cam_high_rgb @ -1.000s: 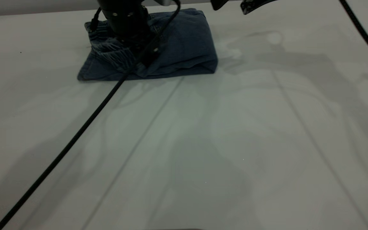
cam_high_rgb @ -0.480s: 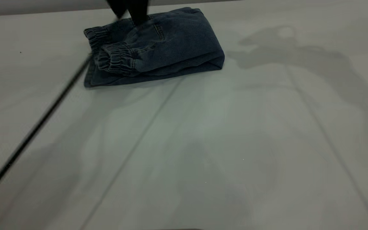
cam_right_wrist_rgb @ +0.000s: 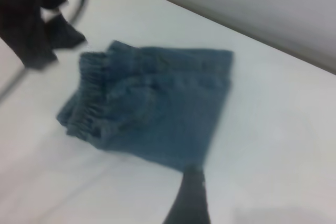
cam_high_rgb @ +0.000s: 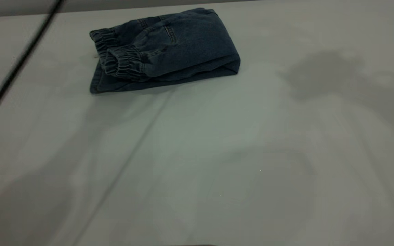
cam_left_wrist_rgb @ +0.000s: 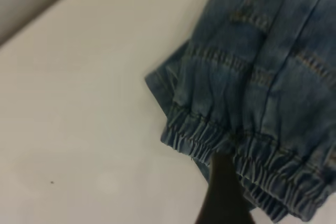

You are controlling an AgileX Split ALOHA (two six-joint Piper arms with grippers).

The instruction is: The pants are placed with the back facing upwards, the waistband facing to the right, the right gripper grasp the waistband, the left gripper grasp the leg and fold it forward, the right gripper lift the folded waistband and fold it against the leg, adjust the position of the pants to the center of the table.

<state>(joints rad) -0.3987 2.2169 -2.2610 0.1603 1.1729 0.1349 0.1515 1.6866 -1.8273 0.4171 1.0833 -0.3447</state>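
On table (cam_high_rgb: 217, 153): one folded pants (cam_high_rgb: 164, 49), untouched; left gripper open; right gripper's fingers state unclear.

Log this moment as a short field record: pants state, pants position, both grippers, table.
pants: pants folded into a compact bundle, gathered elastic waistband lying on top at the exterior view's left
position: far part of the table, left of the middle
left gripper: not in the exterior view, open
right gripper: likewise not in the exterior view, open or shut cannot be told
contact: nothing holds the pants
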